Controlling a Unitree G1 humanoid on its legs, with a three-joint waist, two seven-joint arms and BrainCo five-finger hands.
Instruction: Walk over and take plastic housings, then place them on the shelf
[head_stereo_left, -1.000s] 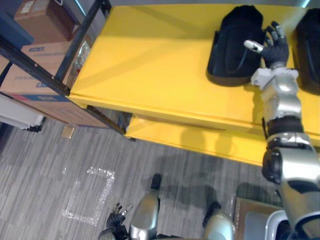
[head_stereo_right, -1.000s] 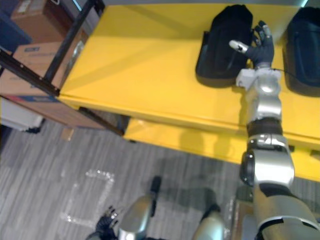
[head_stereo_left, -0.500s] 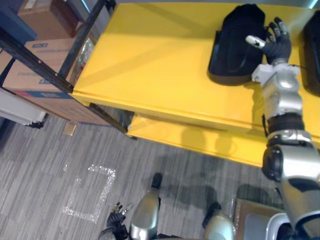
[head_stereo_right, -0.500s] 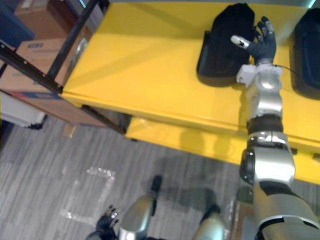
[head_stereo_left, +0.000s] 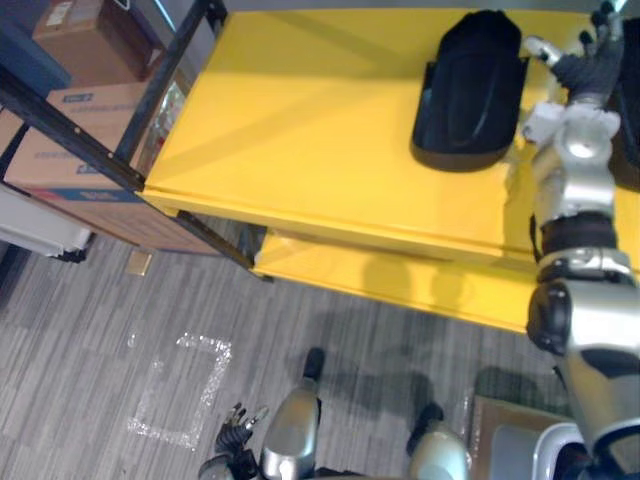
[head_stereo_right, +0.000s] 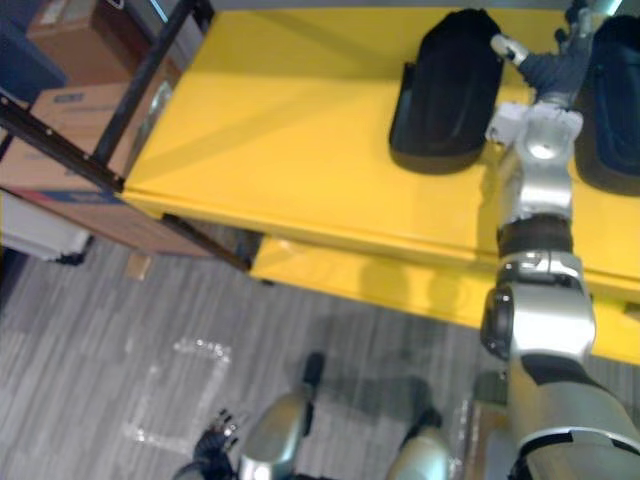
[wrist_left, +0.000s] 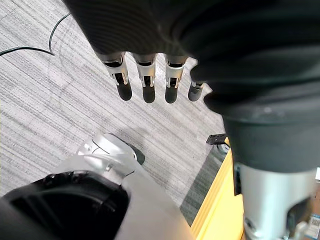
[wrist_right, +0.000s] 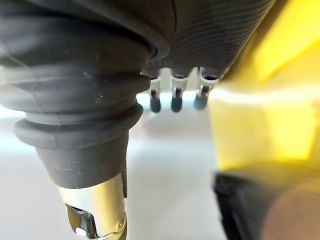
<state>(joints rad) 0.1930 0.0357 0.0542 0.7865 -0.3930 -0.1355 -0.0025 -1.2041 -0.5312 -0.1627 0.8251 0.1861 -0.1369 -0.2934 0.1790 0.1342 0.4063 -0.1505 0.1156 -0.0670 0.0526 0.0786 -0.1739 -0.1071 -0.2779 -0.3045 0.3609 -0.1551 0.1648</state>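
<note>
**Clear the right hand from between two housings**

Below the yellow shelf's (head_stereo_left: 300, 130) front edge, the left hand (head_stereo_left: 236, 428) hangs idle, fingers straight and empty. Above the shelf, the right hand (head_stereo_right: 553, 68) is splayed and grips nothing. It sits between the black housing (head_stereo_left: 470, 90) and a second housing (head_stereo_right: 612, 100), both lying on the shelf. It is best drawn straight back, brushing neither. The right eye view reveals more of the second housing than the left eye view, and the right wrist view confirms straight fingers (wrist_right: 172, 97).

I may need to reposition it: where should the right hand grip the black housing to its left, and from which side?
Likely the right long edge, near its middle, approached from the right. The black housing lies flat on the yellow shelf, long axis pointing away, and the open right hand is beside that edge, not touching.
</note>
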